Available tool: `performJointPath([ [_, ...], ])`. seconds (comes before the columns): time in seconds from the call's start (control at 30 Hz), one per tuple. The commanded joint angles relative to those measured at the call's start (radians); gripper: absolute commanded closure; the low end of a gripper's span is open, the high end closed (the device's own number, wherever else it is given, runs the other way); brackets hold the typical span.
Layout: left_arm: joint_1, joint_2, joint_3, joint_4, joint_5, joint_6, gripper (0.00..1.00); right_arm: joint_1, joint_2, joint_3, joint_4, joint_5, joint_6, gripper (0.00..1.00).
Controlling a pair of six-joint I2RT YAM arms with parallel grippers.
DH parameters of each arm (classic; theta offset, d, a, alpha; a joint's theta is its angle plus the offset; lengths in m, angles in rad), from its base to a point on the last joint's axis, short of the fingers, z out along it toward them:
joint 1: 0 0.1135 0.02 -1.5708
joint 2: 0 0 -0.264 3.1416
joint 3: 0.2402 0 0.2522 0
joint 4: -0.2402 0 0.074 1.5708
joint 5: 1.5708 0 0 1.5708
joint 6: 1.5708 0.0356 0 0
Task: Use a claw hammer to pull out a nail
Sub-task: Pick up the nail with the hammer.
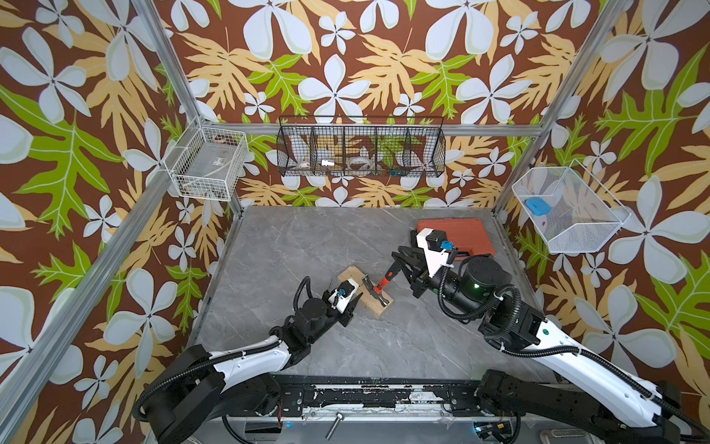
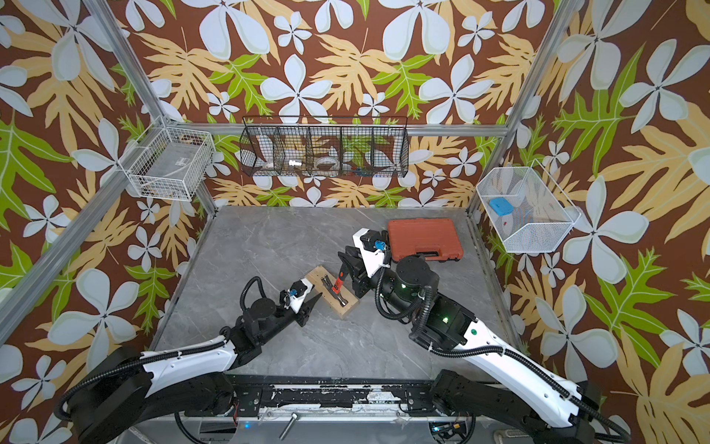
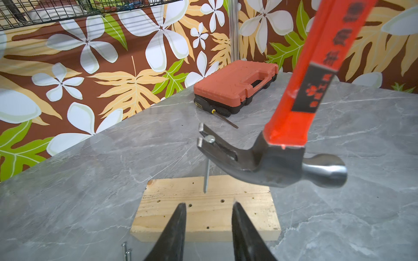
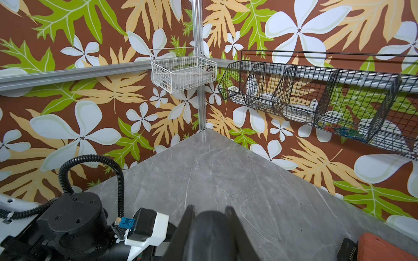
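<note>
Hooking the nail (image 3: 207,176) by its head in the claw, the hammer (image 3: 282,162) tilts over the wooden block (image 3: 158,217) near the middle of the table (image 3: 90,180). The nail hangs from the claw with its tip clear of the wood. The right gripper (image 4: 210,209) is clamped on the hammer's black tail end. The left gripper (image 3: 208,204) hangs over the block's edge, jaws narrowly apart and empty. A red toolbox (image 3: 235,83) lies toward the far corner, and two loose nails (image 3: 125,250) lie beside the block.
</note>
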Motion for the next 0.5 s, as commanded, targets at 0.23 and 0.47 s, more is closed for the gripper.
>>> performJointPath([
  [0.23,-0.003,0.051,0.030,0.018,-0.032,0.052,0.64,0.001,0.000,0.018,0.085,-0.050,0.021,1.00],
  [0.47,-0.003,0.090,0.057,0.019,-0.048,0.047,0.64,0.001,-0.009,0.018,0.090,-0.068,0.023,1.00],
])
